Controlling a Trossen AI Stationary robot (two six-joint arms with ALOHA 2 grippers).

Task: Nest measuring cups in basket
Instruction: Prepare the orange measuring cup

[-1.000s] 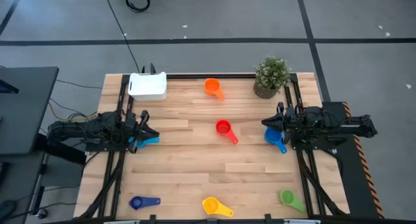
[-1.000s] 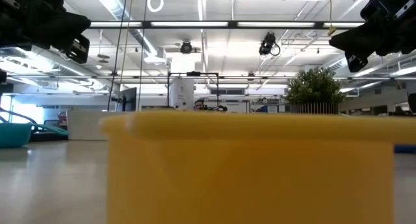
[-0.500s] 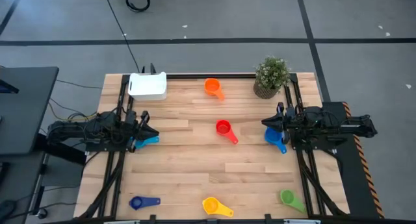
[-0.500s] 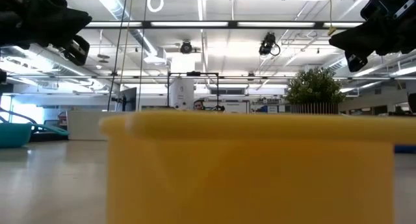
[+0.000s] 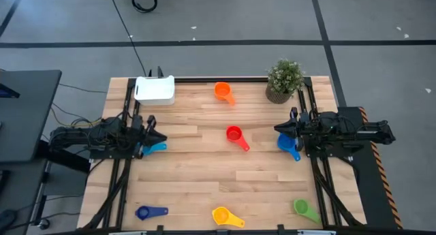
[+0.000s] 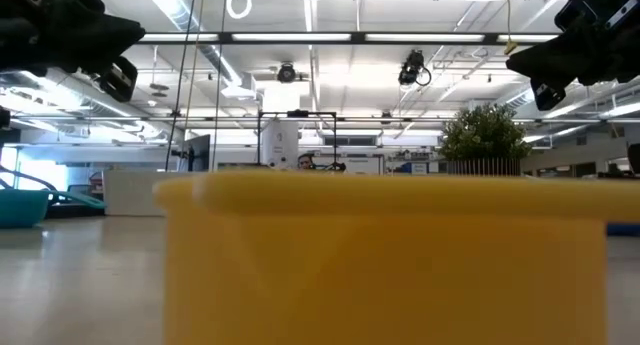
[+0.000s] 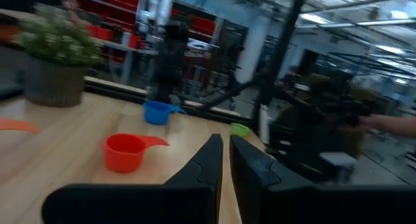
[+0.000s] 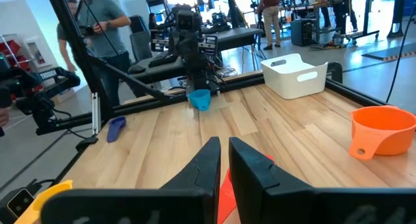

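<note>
From the low camera I could see almost nothing of the bench (image 5: 204,174): the yellow cup (image 6: 385,255) filled the view, hiding most of the other cups.

Overhead, taking the red cup (image 5: 234,133) at mid-bench as my mark, the white basket (image 5: 155,90) sat toward the far left corner, the orange cup (image 5: 222,91) beyond the red one, and the plant pot (image 5: 283,80) at far right.

The left pincer (image 5: 153,138) waited left of the red cup, partly covering the light blue cup (image 5: 155,148); the right pincer (image 5: 281,129) hung right of it, over the blue cup (image 5: 287,144). Both wrist views showed their fingers together.

The dark blue cup (image 5: 144,212), yellow cup and green cup (image 5: 301,207) hugged the near edge, leaving open boards around the red cup.
</note>
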